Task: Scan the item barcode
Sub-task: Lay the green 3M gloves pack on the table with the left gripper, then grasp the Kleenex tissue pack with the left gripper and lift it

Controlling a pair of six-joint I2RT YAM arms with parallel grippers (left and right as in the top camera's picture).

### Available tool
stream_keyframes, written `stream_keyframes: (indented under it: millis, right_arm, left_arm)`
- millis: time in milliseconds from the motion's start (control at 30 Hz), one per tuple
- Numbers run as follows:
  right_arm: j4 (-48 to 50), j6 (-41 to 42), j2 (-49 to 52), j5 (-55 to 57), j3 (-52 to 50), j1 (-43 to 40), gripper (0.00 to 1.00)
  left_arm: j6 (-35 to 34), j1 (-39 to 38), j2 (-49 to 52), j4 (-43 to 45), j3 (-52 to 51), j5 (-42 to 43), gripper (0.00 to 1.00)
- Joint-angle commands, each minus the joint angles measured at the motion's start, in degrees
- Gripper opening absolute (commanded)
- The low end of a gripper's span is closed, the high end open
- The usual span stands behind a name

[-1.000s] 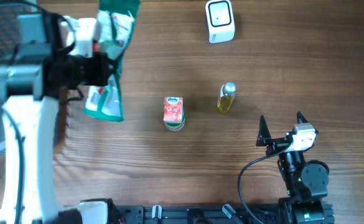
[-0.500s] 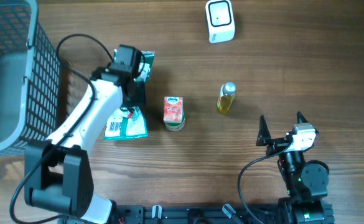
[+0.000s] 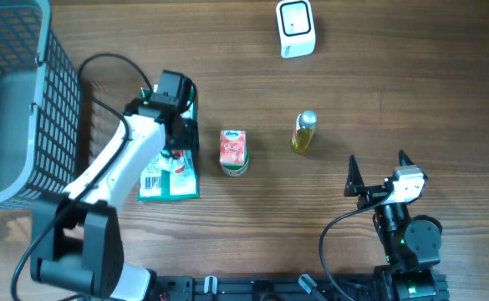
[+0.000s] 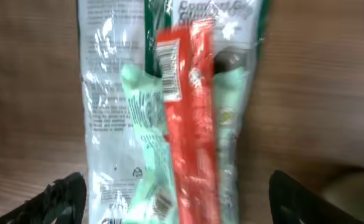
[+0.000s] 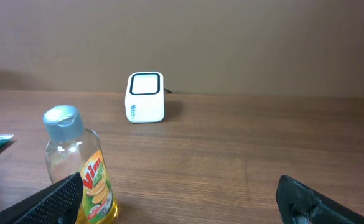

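Two claws stand wide open, empty: left claw (image 4: 178,193) above the green packet (image 3: 173,180) on the counter (image 3: 311,217), right claw (image 3: 378,159) lower right.

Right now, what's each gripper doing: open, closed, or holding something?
Left gripper: open, over the green and white plastic packet lying on the wooden table, not gripping it.
Right gripper: open, empty.

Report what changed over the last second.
The left pincer brought the green packet down, laid it flat on the table left of the carton, and let go. Right pincer, carton, Vim bottle and scanner stayed put.
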Motion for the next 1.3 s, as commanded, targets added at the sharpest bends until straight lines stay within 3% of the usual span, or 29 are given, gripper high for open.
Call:
stream_keyframes:
  millis: [0, 67, 133, 200, 300, 367, 467, 667, 867, 933, 967, 1033, 1233, 1267]
  right_arm:
    - [0.37, -0.63, -0.26, 0.52, -0.07, 0.17, 1.0]
    - [0.35, -0.63, -0.24, 0.52, -0.07, 0.17, 1.0]
    - [0.35, -0.66, -0.24, 0.5, -0.04, 0.17, 1.0]
    - [0.37, -0.66, -0.24, 0.52, -0.07, 0.17, 1.0]
    - [0.37, -0.66, -0.26, 0.52, -0.07, 0.17, 1.0]
    - [0.35, -0.66, -0.24, 0.52, -0.07, 0.17, 0.98]
    - [0.37, -0.66, -0.26, 0.52, -0.07, 0.17, 1.0]
    - [0.37, -0.68, -0.24, 0.52, -0.04, 0.17, 1.0]
    - [0.37, -0.66, -0.26, 0.52, -0.04, 0.17, 1.0]
    - [0.37, -0.68, -0.24, 0.52, -0.04, 0.17, 1.0]
    - [0.37, -0.66, -0.24, 0.52, -0.07, 0.17, 1.0]
    - [0.37, -0.66, -0.24, 0.52, -0.07, 0.17, 1.0]
    - [0.35, -0.66, -0.24, 0.52, -0.07, 0.17, 1.0]
    - [0.37, -0.66, -0.26, 0.52, -0.04, 0.17, 1.0]
  left_arm:
    - [0.98, -0.04, -7.78, -0.98, 8.66, 8.79, 0.8]
    - [0.98, -0.04, -10.12, -0.28, 8.98, 16.76, 0.82]
    - [0.98, -0.04, -10.34, -0.59, 8.92, 26.34, 1.0]
    - [0.98, -0.72, -9.4, -1.33, 8.74, 32.02, 1.0]
    - [1.01, -3.91, -7.04, -1.46, 7.15, 31.95, 0.77]
    - [1.01, -6.32, -5.6, -1.55, 6.43, 31.91, 0.74]
    - [1.01, -10.12, -2.95, -1.62, 6.16, 29.22, 0.56]
    - [0.96, -11.54, -1.88, -2.97, 6.16, 25.86, 0.49]
    - [0.98, -11.52, -0.76, -5.6, 6.03, 25.42, 0.49]
    - [0.98, -11.52, 0.55, -5.57, 6.03, 25.38, 0.54]
    - [0.98, -11.52, 1.29, -5.55, 6.03, 25.18, 0.61]
    - [0.96, -11.52, 2.51, -5.57, 6.03, 23.96, 0.6]
    - [0.98, -11.52, 2.6, -5.7, 6.03, 23.91, 0.25]
    - [0.98, -11.52, 2.6, -6.01, 6.03, 23.67, 0.24]
